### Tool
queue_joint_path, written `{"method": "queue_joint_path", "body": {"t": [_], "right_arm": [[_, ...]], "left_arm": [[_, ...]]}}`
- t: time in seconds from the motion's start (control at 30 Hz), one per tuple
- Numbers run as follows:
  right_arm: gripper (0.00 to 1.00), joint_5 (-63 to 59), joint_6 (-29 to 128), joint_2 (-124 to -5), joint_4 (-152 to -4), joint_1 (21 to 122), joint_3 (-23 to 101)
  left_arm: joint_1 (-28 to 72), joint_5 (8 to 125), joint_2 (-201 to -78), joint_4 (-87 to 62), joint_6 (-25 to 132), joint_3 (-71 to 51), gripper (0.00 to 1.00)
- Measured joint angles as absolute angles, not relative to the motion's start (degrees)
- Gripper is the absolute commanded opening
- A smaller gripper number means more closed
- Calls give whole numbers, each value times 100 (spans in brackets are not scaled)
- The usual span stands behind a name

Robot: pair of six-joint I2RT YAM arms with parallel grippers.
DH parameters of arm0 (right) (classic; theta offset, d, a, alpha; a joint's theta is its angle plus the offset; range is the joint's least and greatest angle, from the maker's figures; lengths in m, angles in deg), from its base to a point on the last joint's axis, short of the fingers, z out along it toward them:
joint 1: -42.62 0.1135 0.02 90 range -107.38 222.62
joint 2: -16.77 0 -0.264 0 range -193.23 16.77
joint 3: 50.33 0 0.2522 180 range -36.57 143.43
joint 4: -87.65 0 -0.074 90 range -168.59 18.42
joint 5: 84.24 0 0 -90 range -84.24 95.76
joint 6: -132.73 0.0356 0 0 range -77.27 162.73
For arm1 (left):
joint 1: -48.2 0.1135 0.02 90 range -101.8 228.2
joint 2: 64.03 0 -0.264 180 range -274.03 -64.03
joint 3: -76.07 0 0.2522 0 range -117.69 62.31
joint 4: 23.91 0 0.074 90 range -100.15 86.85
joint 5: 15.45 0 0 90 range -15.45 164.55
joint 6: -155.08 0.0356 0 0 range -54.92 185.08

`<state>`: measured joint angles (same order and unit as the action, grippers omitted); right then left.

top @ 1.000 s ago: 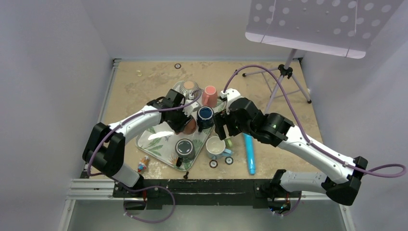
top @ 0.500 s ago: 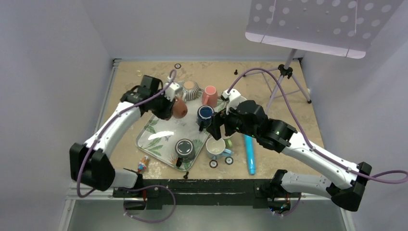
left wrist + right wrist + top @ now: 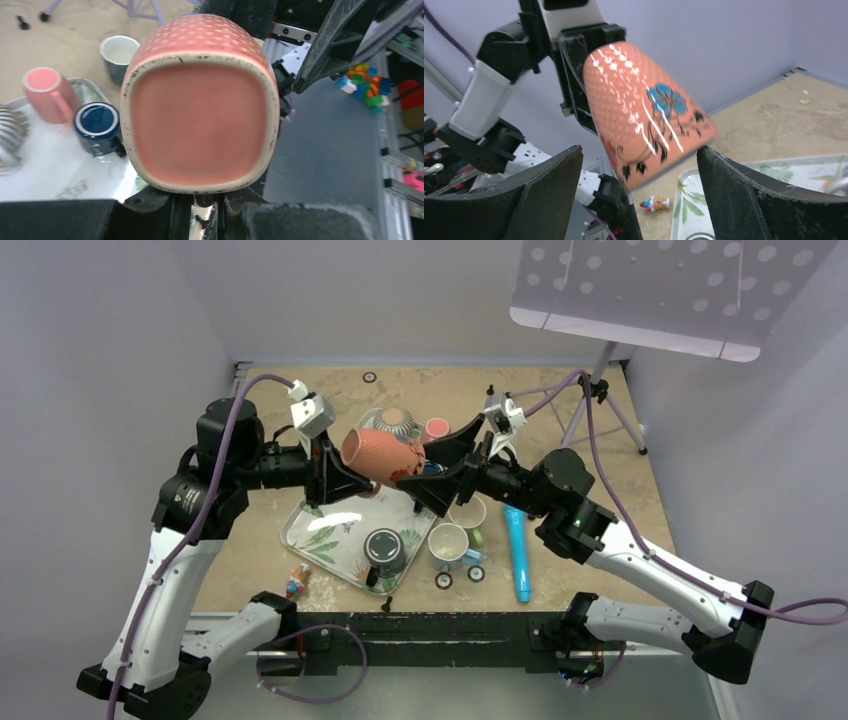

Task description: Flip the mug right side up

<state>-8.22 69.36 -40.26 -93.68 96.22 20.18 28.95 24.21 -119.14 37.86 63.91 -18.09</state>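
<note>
Mug: the salmon mug [image 3: 378, 454], with a dimpled skin, lies on its side in the air above the far end of the tray [image 3: 325, 540], well clear of it. Its base points left and its mouth end points right.
Left gripper: the left gripper [image 3: 340, 468] is clamped on the mug's handle. The squarish base fills the left wrist view and hides exactly where the fingers bite.
Right gripper: the right gripper [image 3: 639, 155] has its fingers spread wide, one on each side of the mouth end. Neither appears to touch the mug.
Why held so: the mug is probably offered sideways in mid-air so the second arm can take the free end and finish the turn. That is likely why the right jaws bracket it without closing.
Progress: about halfway. The mug is tipped level, neither upright nor set down.
Below: a dark blue mug [image 3: 96, 127] stands on the tray with a pink mug [image 3: 42, 85] just beside it. A blue tube [image 3: 517, 558] lies on the table [image 3: 290, 420] to the right.
Risk: the glazed surface looks slick, so a late release by the left could twist the mug.
Writing: none can be read. The mug carries only painted blue and red flowers on dark stems, and no brand shows.
</note>
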Motion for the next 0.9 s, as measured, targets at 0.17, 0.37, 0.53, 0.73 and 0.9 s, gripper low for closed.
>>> {"method": "queue_joint_path", "body": {"t": [0.17, 0.37, 0.53, 0.73, 0.9], "right_arm": [[35, -1141, 7225, -4367, -9792, 9609, 2051], [0, -1550, 7459, -4428, -9975, 9671, 2187], [0, -203, 6770, -4216, -8218, 9653, 2858], [0, 1862, 6104, -4334, -5492, 9555, 4106], [0, 2835, 6093, -4809, -3438, 9218, 4827]], "left_arm": [[2697, 1966, -11947, 3397, 5957, -1520, 0], [2638, 2032, -12008, 3154, 5996, -1463, 97], [2533, 2958, -12166, 4066, 6896, -1553, 100], [2565, 4550, -12264, 4475, 7747, -1245, 100], [2563, 5181, -12561, 4697, 8276, -720, 100]]}}
